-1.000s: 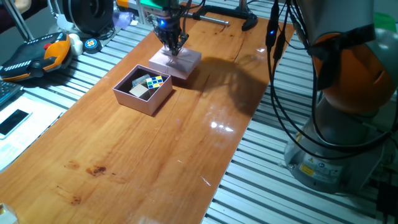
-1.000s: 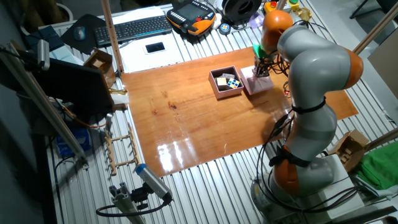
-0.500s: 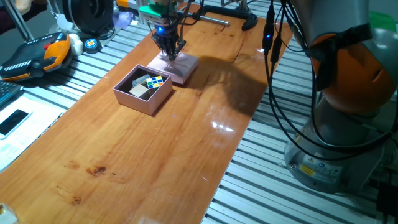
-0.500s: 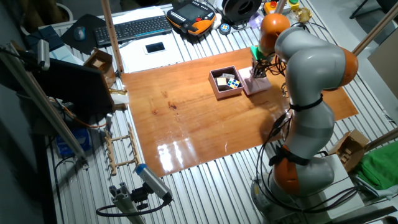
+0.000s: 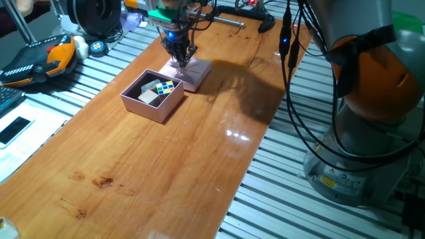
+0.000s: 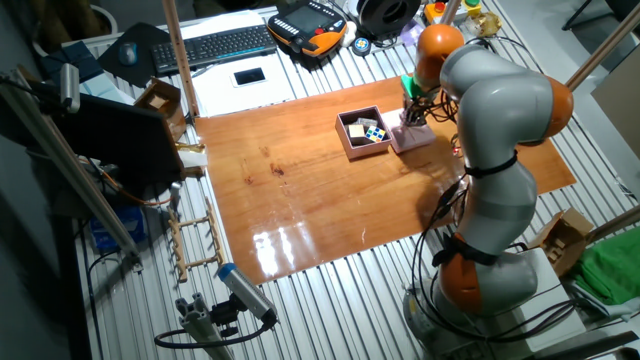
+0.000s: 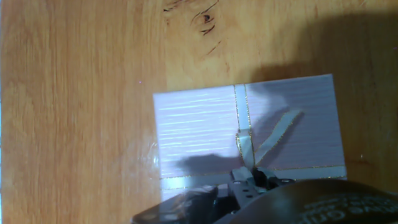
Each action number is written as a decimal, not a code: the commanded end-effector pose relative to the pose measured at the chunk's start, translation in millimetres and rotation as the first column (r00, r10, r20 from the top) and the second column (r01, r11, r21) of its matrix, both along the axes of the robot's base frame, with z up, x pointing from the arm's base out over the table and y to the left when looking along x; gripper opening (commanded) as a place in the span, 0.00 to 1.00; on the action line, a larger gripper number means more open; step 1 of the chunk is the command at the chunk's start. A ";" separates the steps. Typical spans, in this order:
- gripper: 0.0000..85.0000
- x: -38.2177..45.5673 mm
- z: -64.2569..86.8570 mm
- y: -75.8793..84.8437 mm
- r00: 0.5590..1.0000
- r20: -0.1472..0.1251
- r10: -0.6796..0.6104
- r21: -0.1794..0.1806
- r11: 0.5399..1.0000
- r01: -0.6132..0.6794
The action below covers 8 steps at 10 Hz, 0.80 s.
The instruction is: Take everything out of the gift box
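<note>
The pale-pink gift box (image 5: 141, 107) stands open on the wooden table, also in the other fixed view (image 6: 351, 148). Inside lie the multicoloured puzzle cube (image 5: 169, 86) (image 6: 375, 133), the beige block (image 5: 147, 97) and a small pale piece (image 5: 149, 84). Right behind the box lies the flat pink lid (image 5: 198, 72) (image 6: 418, 138) (image 7: 199, 130) with its string bow. My gripper (image 5: 179, 58) (image 6: 411, 113) (image 7: 249, 182) stands over the lid, its fingers closed together at the bow's knot. It is beside the box, not in it.
An orange teach pendant (image 5: 40, 56), a tape roll (image 5: 97, 48) and a phone (image 5: 14, 129) lie on the slatted bench left of the table. A keyboard (image 6: 215, 45) lies beyond. My arm's base (image 5: 362, 153) stands right of the table edge.
The gripper and the lid have shifted a little to the left, closer to the box. The box and its contents have not moved.
</note>
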<state>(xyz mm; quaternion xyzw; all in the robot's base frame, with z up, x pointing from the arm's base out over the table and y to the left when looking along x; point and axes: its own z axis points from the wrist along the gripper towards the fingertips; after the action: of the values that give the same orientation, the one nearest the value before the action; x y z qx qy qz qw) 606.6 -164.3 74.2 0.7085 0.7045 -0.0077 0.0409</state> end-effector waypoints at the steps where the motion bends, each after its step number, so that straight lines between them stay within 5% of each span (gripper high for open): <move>1: 0.30 -0.1 0.1 -0.2 1.000 0.003 0.000 0.000 1.000 0.000; 3: 0.49 -1.1 2.5 -0.7 1.000 0.011 -0.001 -0.006 1.000 0.001; 6: 0.53 -3.9 27.7 10.1 1.000 0.004 0.002 -0.017 1.000 -0.002; 8: 0.53 -1.8 49.7 36.9 0.999 -0.019 -0.030 -0.027 0.999 0.029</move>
<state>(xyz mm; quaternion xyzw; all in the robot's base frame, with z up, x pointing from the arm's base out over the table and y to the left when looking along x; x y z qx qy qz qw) 605.0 -130.4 125.2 0.7197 0.6925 -0.0257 0.0428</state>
